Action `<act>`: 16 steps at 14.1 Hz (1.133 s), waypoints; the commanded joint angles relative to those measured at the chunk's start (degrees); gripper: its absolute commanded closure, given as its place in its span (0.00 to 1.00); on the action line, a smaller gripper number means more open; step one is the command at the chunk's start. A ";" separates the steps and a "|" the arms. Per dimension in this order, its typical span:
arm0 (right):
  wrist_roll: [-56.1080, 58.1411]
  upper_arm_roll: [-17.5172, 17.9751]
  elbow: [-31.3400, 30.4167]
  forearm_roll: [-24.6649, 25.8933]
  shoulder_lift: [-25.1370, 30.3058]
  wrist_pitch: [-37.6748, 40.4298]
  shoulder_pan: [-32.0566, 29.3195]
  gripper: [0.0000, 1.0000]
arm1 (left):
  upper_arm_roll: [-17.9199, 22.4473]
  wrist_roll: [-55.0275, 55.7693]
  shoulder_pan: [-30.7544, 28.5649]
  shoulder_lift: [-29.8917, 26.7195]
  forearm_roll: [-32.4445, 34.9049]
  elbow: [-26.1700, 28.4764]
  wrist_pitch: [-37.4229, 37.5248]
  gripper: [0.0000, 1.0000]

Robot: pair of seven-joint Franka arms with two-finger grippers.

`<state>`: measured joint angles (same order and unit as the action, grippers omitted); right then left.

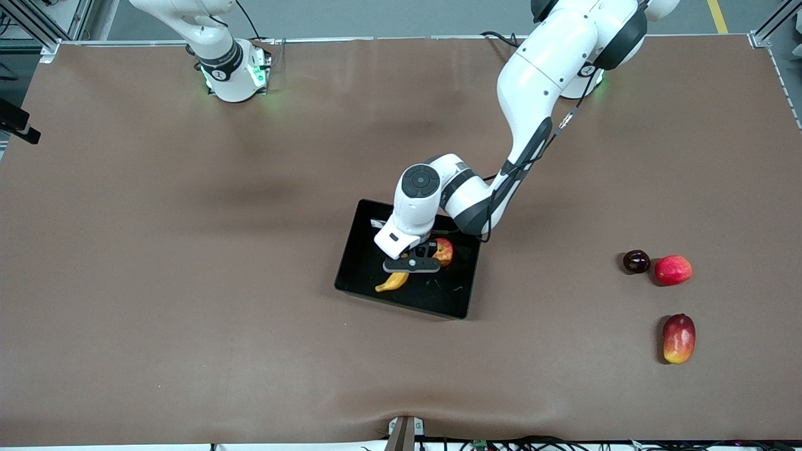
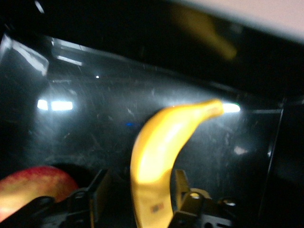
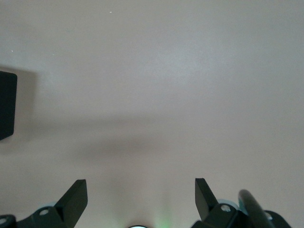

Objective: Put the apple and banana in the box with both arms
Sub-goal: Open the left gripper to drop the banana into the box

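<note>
We see the banana [image 2: 161,156] lying in the box [image 1: 360,250] between our left gripper [image 1: 410,268]'s parted fingers [image 2: 97,190], beside the apple [image 1: 443,252], while our waiting right gripper [image 3: 140,197] gapes over bare table

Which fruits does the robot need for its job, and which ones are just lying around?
Needed for the job:
apple, in the box
banana, in the box under the left gripper

Just lying around, toward the left arm's end:
dark round fruit
plain red fruit
red-yellow mango-like fruit
</note>
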<state>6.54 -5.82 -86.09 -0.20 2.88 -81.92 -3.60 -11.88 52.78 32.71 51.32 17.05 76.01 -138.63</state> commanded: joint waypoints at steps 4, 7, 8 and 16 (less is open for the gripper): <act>0.31 0.19 0.31 0.29 0.10 0.09 -0.35 0.00 | 0.02 -2.14 -7.81 -17.01 0.36 0.98 15.21 0.00; 0.31 0.19 0.31 0.29 0.10 -0.79 -0.27 0.00 | 0.02 -8.75 -13.18 -23.44 -0.35 1.51 22.60 0.00; 0.31 0.28 0.31 0.29 0.10 -0.88 -0.18 0.00 | 0.02 -8.84 -15.03 -25.20 -0.35 1.69 23.40 0.00; 0.58 0.28 0.31 0.29 0.10 -0.97 -0.09 0.00 | 0.02 -19.90 -24.78 -36.36 -4.11 1.60 35.00 0.00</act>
<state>6.54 -5.75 -86.10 -0.20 2.86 -82.78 -3.58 -11.47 35.28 9.67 18.82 15.33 75.47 -105.46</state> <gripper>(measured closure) 0.000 0.000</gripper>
